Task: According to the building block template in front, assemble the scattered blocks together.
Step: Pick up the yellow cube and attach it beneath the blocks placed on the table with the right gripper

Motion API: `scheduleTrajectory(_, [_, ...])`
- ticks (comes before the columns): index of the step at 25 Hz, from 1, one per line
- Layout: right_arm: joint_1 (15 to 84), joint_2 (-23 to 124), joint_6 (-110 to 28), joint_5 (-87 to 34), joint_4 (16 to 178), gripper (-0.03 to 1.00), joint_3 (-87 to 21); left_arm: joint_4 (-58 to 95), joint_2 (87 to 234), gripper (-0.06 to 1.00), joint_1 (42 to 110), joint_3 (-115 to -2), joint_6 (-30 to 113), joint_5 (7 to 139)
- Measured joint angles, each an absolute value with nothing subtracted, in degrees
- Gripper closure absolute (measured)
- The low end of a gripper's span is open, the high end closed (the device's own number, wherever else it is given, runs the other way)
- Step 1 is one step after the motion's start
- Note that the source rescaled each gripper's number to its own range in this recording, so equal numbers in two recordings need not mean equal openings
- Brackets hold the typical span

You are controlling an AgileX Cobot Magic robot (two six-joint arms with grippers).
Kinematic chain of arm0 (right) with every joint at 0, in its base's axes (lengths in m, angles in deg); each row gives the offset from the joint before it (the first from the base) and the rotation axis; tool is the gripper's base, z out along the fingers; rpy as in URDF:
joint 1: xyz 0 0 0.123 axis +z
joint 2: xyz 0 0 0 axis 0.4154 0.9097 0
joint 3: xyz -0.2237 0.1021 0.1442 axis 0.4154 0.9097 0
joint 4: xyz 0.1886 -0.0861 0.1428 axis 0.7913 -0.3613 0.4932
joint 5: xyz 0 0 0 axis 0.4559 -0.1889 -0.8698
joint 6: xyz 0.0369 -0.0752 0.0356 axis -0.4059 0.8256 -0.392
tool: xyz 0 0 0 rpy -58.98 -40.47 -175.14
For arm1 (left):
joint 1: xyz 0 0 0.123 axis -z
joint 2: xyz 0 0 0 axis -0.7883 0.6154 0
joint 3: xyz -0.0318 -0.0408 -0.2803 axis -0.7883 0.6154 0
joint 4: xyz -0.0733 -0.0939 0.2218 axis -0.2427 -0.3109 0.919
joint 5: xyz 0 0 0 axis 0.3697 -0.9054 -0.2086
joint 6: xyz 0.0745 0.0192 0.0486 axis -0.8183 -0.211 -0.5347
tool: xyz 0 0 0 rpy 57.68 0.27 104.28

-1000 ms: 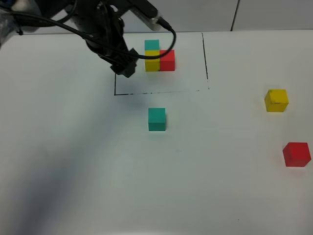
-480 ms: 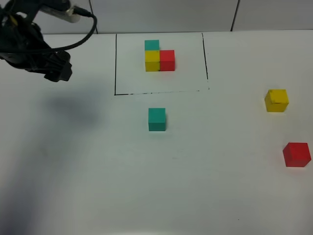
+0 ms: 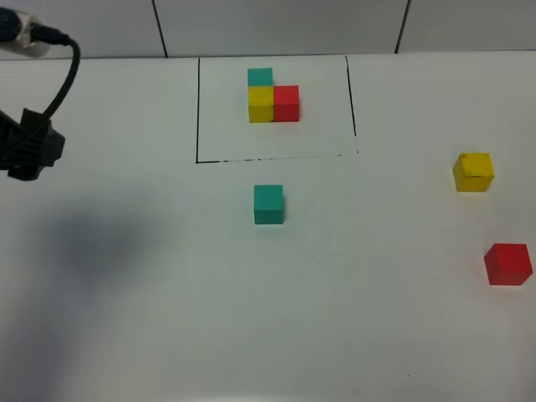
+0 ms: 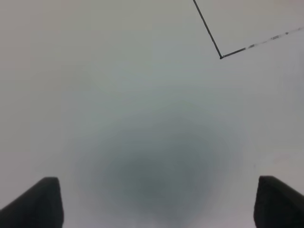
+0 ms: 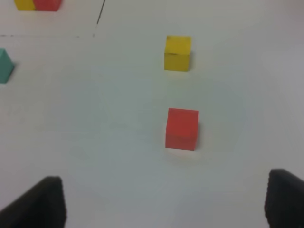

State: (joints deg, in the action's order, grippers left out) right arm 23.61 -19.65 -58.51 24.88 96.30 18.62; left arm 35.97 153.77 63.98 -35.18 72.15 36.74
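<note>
— What has changed in the last second?
— Only the left hand [image 4: 161, 203]. It was over the drawn frame, just beside the template. Now it has swung away to the left edge of the bench [image 3: 167, 318]. It is spread wide with nothing in it. The cubes lie where they did.
— And the right hand [image 5: 165, 202]?
— Wide too, and empty, above bare bench with the red cube [image 3: 508, 264] ahead of it.
— Where are the scattered blocks?
— Nearest is the red cube, at the right edge. Farther in is the teal cube [image 3: 269, 204], near the middle and just outside the black outline [image 3: 198, 109]. Then comes the yellow cube [image 3: 473, 172], on the right beyond the red one. All three are plain, equal in size and well apart.
— And the template [image 3: 272, 94]?
— Farthest, inside the outline. Teal sits behind yellow, and red touches yellow's right side, making an L.
</note>
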Motion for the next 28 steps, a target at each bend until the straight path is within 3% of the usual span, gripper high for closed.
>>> scheduleTrajectory(28, [23.6, -19.6, -58.5, 24.9, 96.3, 0.18, 18.6, 32.9, 102.6, 0.11, 64.0, -13.2, 75.4, 29.2])
